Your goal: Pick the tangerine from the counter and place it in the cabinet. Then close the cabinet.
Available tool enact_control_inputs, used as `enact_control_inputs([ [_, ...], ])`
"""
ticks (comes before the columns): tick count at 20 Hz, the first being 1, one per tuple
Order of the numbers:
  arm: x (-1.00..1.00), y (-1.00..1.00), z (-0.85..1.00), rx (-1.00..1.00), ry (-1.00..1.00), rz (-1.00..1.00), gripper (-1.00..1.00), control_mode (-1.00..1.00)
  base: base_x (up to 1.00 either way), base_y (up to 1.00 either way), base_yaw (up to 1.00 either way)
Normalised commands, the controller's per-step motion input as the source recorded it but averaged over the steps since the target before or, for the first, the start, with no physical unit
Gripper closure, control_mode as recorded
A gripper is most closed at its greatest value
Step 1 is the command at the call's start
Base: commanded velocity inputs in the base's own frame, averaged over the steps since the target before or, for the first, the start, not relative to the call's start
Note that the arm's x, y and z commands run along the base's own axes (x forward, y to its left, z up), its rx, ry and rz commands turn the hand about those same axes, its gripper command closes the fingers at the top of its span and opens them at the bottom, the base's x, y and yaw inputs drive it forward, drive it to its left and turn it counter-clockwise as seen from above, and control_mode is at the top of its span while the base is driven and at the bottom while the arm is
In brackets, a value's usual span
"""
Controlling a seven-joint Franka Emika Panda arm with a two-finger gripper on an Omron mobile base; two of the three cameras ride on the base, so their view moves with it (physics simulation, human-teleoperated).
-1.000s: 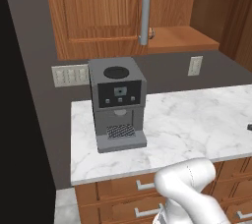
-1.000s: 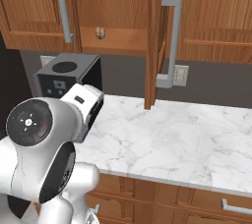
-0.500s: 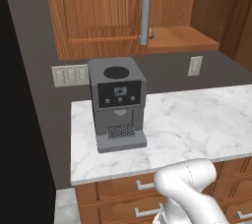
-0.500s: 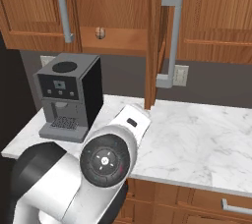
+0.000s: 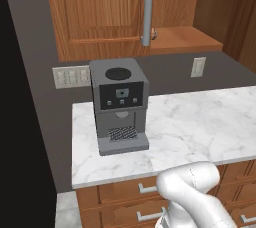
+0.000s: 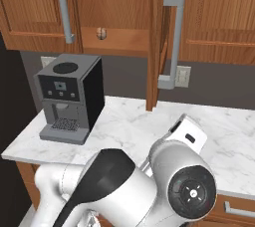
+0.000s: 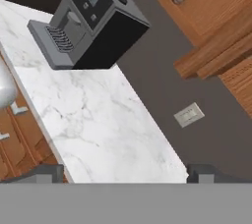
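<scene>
Tangerine [image 6: 101,33] sits on the cabinet [image 6: 119,17] shelf, door open. Coffee machine [image 5: 120,104] stands near the counter's [image 5: 200,122] left edge. Gripper [image 7: 123,173] is open, holding nothing.

text: none legible | coffee machine [image 5: 120,104] panel: marks too small to read
</scene>
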Motion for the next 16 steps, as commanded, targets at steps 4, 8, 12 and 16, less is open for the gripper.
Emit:
enact_control_inputs([
  [4, 0.68, -0.51, 0.0, 0.09, -0.11, 0.14, -1.0, -1.0, 0.0, 0.0, 0.0],
  [8, 0.81, -0.48, 0.0, 0.1, -0.07, 0.18, -1.0, -1.0, 0.0, 0.0, 0.0],
  [12, 0.86, -0.39, -0.02, 0.07, -0.07, 0.18, -1.0, -1.0, 0.0, 0.0, 0.0],
  [16, 0.82, -0.39, -0.04, 0.08, -0.1, 0.17, -1.0, -1.0, 0.0, 0.0, 0.0],
])
